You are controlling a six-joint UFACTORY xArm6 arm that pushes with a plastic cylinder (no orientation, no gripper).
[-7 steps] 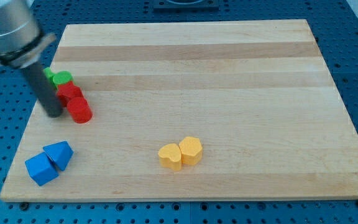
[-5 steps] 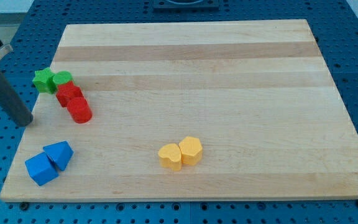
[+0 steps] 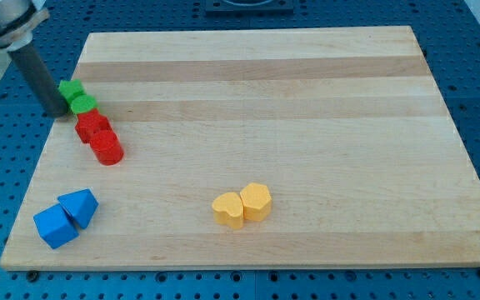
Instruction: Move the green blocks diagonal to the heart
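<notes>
Two green blocks sit together at the board's left edge: one [image 3: 70, 88] partly hidden behind my rod, the other, round-topped [image 3: 83, 104], just to its right and below. My tip [image 3: 57, 111] rests at the board's left edge, touching the green blocks' left side. The yellow heart [image 3: 228, 208] lies near the bottom centre, with a yellow hexagonal block [image 3: 256, 201] touching its right side.
Two red blocks [image 3: 92, 125] [image 3: 106, 147] sit in a line right below the green ones. A blue cube [image 3: 55, 226] and a blue wedge [image 3: 80, 204] lie at the bottom left. The wooden board [image 3: 307, 100] is edged by a blue perforated table.
My tip swung out left off the board, then came back up to the green blocks' left side. The left green block, fully seen a moment ago, is now partly hidden behind the rod.
</notes>
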